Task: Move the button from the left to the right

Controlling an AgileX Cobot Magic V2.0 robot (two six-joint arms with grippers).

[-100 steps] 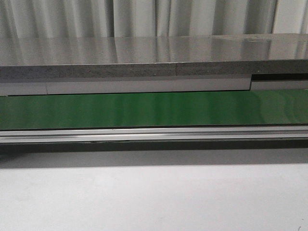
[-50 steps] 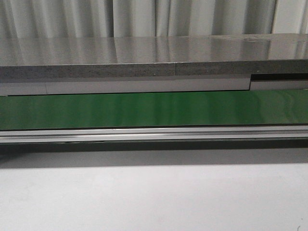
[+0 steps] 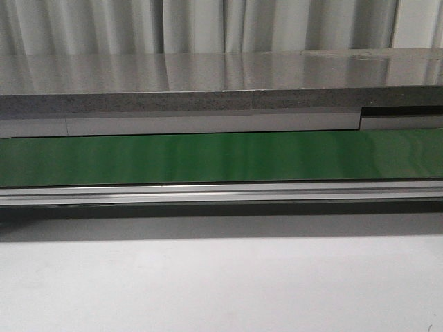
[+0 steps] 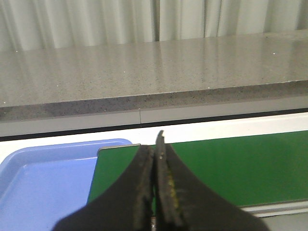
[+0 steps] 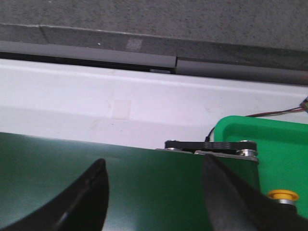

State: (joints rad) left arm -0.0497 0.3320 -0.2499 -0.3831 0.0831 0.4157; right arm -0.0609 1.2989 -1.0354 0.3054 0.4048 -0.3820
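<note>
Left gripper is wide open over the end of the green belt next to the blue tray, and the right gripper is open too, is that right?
Not quite. The left gripper is shut, its fingers pressed together with nothing between them, as the left wrist view shows. The rest holds: it hangs over the end of the green belt beside the blue tray, and the right gripper is open.

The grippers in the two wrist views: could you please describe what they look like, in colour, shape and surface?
Both are black. The left gripper has two broad curved fingers tapering to narrow tips, their inner pads worn and flecked with yellowish marks. The right gripper shows two smooth, matte black fingers with rounded, tapering tips. No cables, labels or printed markings are visible on either.
</note>
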